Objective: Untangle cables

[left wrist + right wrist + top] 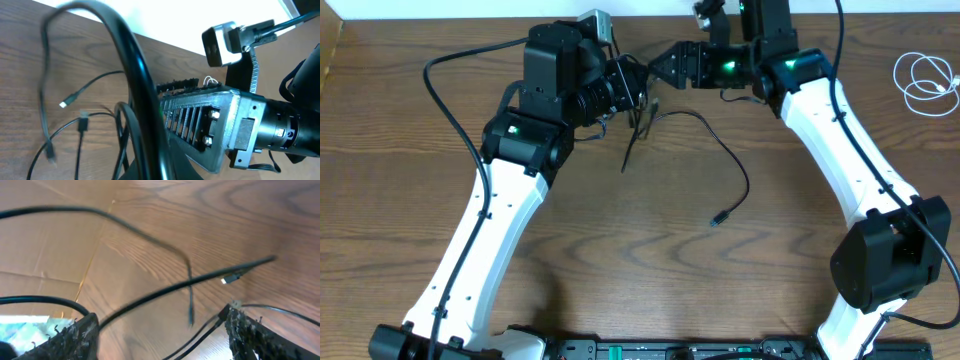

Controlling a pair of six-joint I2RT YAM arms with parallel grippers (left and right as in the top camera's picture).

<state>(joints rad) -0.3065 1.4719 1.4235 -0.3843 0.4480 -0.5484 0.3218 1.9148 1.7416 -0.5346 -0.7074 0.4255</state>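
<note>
The black cable (735,165) lies mid-table, curving to a small plug (718,219); its other strands rise to my left gripper (638,97), which looks shut on the black cable. In the left wrist view the strands (82,122) run down to the dark fingers (165,171) at the bottom edge. My right gripper (656,68) is open right beside the left one; in the right wrist view black strands (189,282) pass between its spread fingers (160,325) without being gripped. The white cable (925,80) lies coiled at the far right, apart from both grippers.
A thick-looking strand of the black cable crosses the left wrist view and a black arm wire loops over the table at the left (445,95). The table's far edge (650,12) is just behind the grippers. The right arm (840,140) spans the right side.
</note>
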